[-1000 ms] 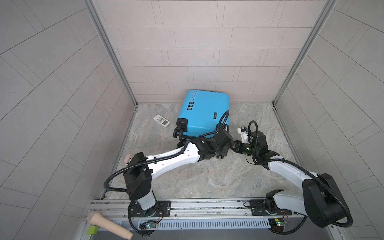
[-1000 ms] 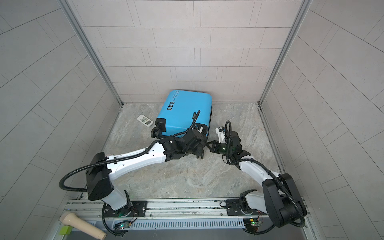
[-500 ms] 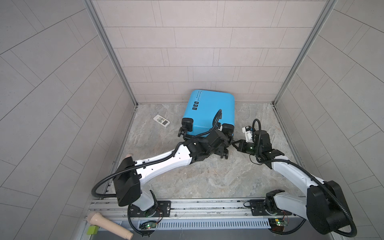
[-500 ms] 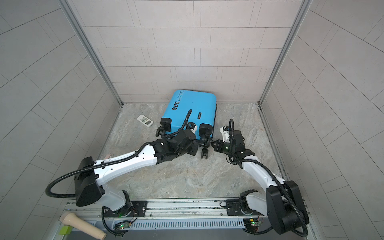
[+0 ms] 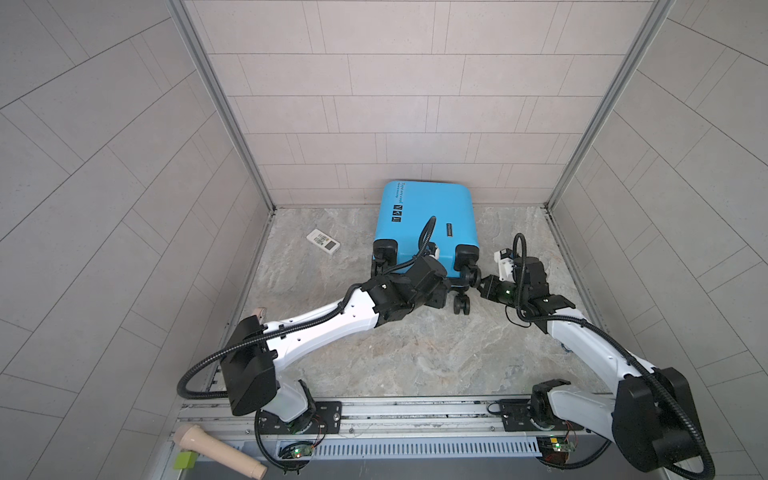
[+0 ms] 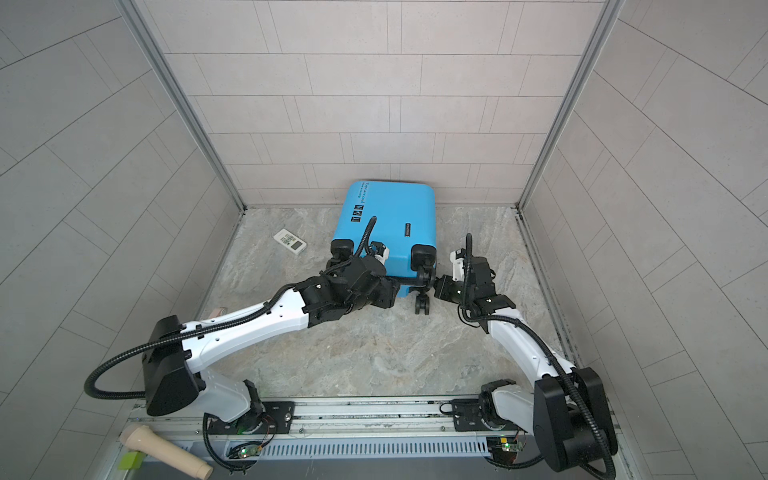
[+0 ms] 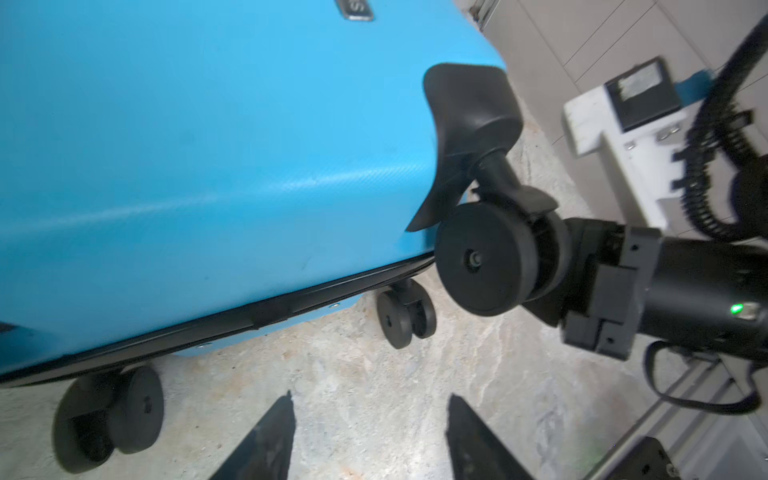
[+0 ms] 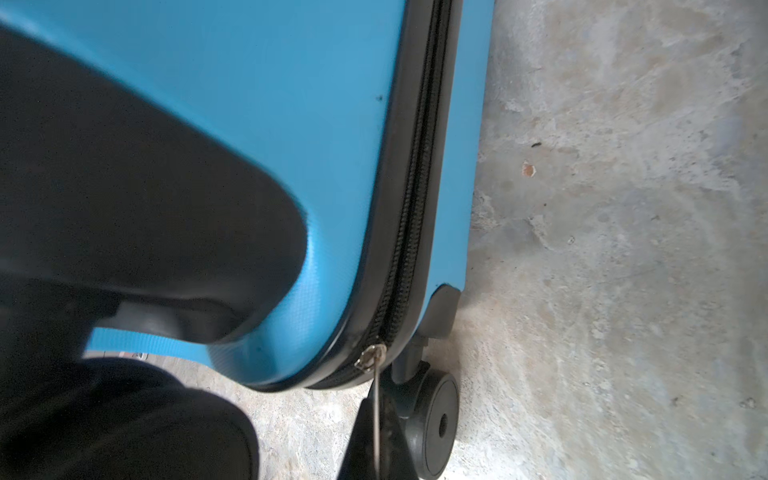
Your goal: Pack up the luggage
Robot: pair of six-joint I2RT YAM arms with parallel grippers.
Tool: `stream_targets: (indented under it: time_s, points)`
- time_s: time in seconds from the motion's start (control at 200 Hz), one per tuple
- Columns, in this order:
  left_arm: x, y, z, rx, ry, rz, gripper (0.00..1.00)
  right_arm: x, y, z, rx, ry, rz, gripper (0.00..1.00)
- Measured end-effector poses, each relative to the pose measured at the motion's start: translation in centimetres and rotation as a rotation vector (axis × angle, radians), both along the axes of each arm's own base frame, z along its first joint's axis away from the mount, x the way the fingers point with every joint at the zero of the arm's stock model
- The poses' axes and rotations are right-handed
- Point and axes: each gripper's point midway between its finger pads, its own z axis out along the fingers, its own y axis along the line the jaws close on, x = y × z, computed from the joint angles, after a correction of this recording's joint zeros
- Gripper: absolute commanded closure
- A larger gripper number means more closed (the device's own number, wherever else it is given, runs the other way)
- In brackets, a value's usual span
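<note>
Against back wall (image 5: 415,124): bright-blue luggage (image 5: 424,216) closed; left hand (image 7: 370,403) parted, empty; right hand (image 8: 374,436) pinching zipper pull (image 8: 371,356).

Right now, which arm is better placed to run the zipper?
Right. The right jaws are shut on the zipper pull at the suitcase corner; the left jaws stand open over floor, holding nothing.

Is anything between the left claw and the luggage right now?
Nothing visible: the open left claw faces the luggage across bare floor, with only the luggage's own wheels along that edge. The right claw is at the corner, shut on the zipper pull.
</note>
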Motion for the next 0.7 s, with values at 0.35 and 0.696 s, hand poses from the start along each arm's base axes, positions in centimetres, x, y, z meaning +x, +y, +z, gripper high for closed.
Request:
stream_targets:
  time_s: [0.35,0.696]
  points:
    - [0.2,-6.9,0.3,-0.111,0.066,-0.053,0.26,0.4,0.6,-0.7,0.035,-0.007,0.033,1.00]
    - [1.8,-9.6,0.0,-0.106,0.086,-0.034,0.17,1.3,0.6,-1.4,0.089,-0.004,0.059,1.00]
